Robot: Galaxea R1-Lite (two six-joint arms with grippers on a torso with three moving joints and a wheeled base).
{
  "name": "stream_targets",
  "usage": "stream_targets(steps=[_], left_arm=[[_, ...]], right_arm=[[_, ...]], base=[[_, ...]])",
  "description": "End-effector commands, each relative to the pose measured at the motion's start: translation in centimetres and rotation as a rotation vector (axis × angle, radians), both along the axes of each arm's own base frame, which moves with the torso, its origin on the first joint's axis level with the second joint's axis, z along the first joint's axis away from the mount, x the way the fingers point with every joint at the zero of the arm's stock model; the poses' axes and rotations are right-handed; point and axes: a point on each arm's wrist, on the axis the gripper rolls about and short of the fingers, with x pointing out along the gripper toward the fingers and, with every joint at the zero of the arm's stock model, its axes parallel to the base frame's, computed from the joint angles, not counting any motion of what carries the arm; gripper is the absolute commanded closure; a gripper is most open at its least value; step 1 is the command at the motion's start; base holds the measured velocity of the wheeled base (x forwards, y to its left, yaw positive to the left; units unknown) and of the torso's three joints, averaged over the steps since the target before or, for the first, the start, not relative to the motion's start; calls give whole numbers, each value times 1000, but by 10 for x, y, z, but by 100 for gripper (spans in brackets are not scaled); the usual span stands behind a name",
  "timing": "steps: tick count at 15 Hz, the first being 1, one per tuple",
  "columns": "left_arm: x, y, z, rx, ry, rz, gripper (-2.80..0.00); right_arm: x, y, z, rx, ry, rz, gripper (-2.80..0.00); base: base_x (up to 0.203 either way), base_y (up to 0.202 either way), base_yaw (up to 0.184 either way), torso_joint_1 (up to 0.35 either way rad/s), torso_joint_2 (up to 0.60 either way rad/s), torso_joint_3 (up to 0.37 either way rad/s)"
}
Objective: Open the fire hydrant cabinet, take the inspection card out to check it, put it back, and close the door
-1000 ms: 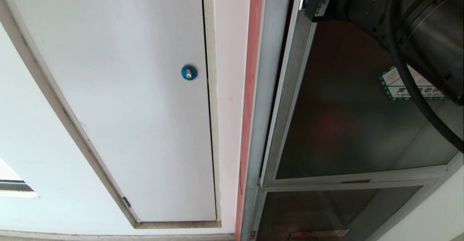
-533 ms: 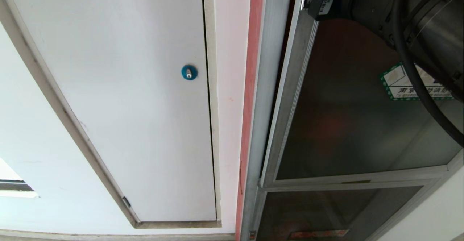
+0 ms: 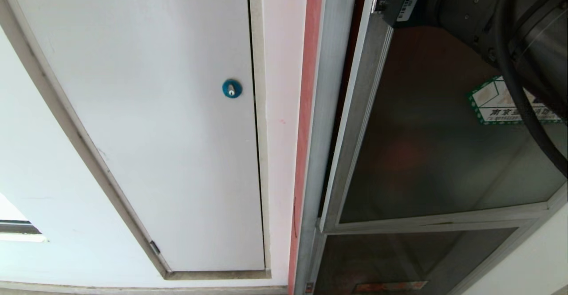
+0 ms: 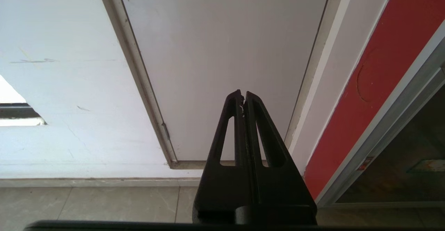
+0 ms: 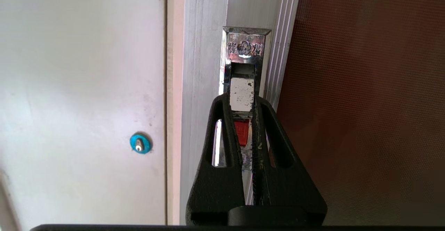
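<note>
At the door's latch edge, right tool [image 5: 246,114] pinching the red latch [image 5: 241,132]

Straight ahead of the right tool, the latch sits in its upright metal housing on the door [image 3: 426,153] frame, long axis along that frame; door ajar from the fire hydrant cabinet [image 3: 326,108]; pull looks outward; left tool [image 4: 243,97] pressed together, parked well off by the white door [image 4: 226,43]; inspection card in view.

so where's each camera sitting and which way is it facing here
Head view: on the head, facing the white door and the cabinet's door; right arm shows.
Left wrist view: behind the shut left gripper, facing the white door's lower corner.
Right wrist view: behind the right gripper, shut on the door's latch.
Head and right wrist views share the blue lock.
</note>
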Motion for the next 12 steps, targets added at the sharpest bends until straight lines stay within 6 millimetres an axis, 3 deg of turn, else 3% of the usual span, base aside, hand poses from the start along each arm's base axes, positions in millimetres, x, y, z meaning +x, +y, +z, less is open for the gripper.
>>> stream_targets(steps=[1, 6, 7, 12], left_arm=[[0, 0, 0, 0, 1, 0, 0], [0, 0, 0, 0, 1, 0, 0], [0, 0, 0, 0, 4, 0, 0], [0, 0, 0, 0, 1, 0, 0]], right_arm=[[-5, -3, -2, -20, 20, 2, 0], [-7, -4, -2, -27, 35, -3, 0], [-7, -3, -3, -30, 37, -3, -280], [-10, -1, -11, -73, 70, 12, -280]], base=[[0, 0, 0, 0, 0, 0], [0, 0, 0, 0, 0, 0], [0, 0, 0, 0, 0, 0], [0, 0, 0, 0, 0, 0]])
